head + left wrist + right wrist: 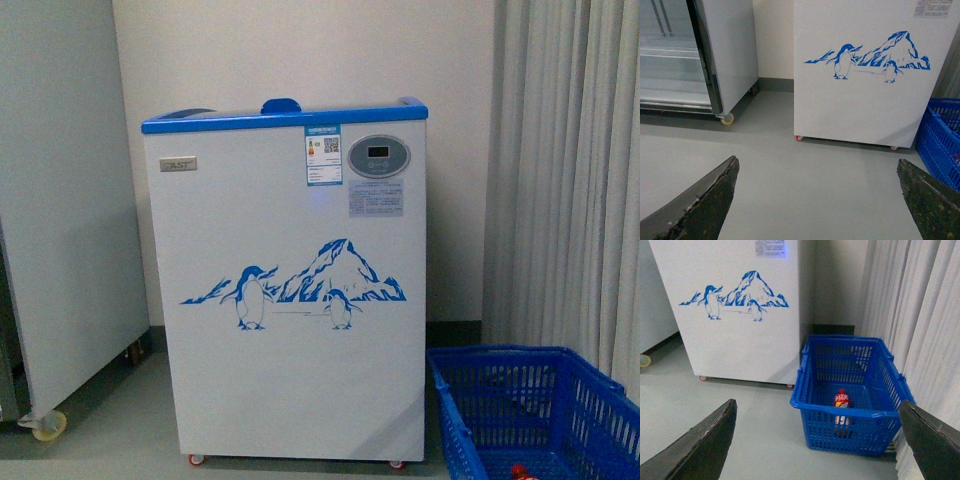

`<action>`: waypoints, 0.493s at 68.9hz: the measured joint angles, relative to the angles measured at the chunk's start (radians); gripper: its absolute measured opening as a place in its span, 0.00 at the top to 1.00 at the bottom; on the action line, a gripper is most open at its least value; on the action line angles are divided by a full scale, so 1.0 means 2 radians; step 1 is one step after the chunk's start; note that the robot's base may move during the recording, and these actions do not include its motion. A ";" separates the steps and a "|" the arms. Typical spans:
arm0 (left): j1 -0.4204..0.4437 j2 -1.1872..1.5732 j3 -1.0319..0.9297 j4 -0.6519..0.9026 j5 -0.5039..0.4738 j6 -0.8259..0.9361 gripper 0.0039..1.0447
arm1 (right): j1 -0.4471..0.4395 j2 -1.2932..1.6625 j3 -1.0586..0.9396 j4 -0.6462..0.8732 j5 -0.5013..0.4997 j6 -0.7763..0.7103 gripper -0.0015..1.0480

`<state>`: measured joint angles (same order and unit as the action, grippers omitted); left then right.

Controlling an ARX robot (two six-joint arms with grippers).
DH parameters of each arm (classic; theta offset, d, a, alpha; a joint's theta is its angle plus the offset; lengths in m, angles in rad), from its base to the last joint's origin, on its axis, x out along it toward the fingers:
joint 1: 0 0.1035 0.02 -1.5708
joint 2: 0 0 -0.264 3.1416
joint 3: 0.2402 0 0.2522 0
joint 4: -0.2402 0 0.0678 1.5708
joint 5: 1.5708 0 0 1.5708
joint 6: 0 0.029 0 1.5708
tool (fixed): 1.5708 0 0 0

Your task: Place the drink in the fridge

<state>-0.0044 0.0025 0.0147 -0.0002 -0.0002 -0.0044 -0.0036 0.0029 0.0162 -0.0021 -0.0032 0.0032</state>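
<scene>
Well, my left claw (816, 161) is spread wide, its two dark fingers (705, 200) far apart with only bare grey floor (790, 200) showing between them. My right claw (817, 403) is released the same way, splayed and empty.

Past the right claw a blue basket (845, 413) sits on the floor. The drink (841, 401) is inside it, near the basket wall closest to me, its red cap above a red and yellow label. Whether it stands or leans I cannot tell. The basket is just beside the fridge (740, 340), at its right-hand corner as I face it, and a pale pleated curtain (920, 315) hangs close by on the other side.

Past the left claw the floor runs up to the fridge's white front, which rests on small red wheels. The blue penguin-and-mountain decal (870, 55) is spread across that front. To the left of the fridge stands a white-grey cabinet (727, 50) on castors, with wire shelves visible inside it.

From my body camera I see the whole fridge. A blue rim (285, 120) runs along its top, with a blue handle (281, 105) above it, and an oval grey display (378, 156) sits beside a sticker. Low in the basket there is a speck of red, too small to identify.
</scene>
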 joint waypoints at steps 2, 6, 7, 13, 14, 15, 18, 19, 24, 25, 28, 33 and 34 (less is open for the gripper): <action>0.000 0.000 0.000 0.000 0.000 0.000 0.08 | 0.000 0.000 0.000 0.000 0.000 0.000 0.07; 0.000 0.000 0.000 0.000 0.000 0.000 0.08 | 0.000 0.000 0.000 0.000 0.000 0.000 0.07; 0.000 0.000 0.000 0.000 0.000 0.000 0.08 | 0.000 0.000 0.000 0.000 0.000 0.000 0.07; 0.000 0.000 0.000 0.000 0.000 0.000 0.08 | 0.000 0.000 0.000 0.000 0.000 0.000 0.07; 0.000 0.000 0.000 0.000 0.000 0.000 0.08 | 0.000 0.000 0.000 0.000 0.000 0.000 0.07; 0.000 0.000 0.000 0.000 0.000 0.000 0.08 | 0.000 0.000 0.000 0.000 0.000 0.000 0.07; 0.000 0.000 0.000 0.000 0.000 0.000 0.08 | 0.000 0.000 0.000 0.000 0.000 0.000 0.07; 0.000 0.000 0.000 0.000 0.000 0.000 0.08 | 0.000 0.000 0.000 0.000 0.000 0.000 0.07; 0.000 0.000 0.000 0.000 0.000 0.000 0.08 | 0.000 0.000 0.000 0.000 0.000 0.000 0.07; 0.000 0.000 0.000 0.000 0.000 0.000 0.08 | 0.000 0.000 0.000 0.000 0.000 0.000 0.07; 0.000 0.000 0.000 0.000 0.000 0.000 0.08 | 0.000 0.000 0.000 0.000 0.000 0.000 0.07; 0.000 0.000 0.000 0.000 0.000 0.000 0.08 | 0.000 0.000 0.000 0.000 0.000 0.000 0.07; 0.000 0.000 0.000 0.000 0.000 0.000 0.08 | 0.000 0.000 0.000 0.000 0.000 0.000 0.07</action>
<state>-0.0044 0.0025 0.0147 -0.0002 -0.0002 -0.0044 -0.0036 0.0029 0.0162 -0.0021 -0.0032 0.0029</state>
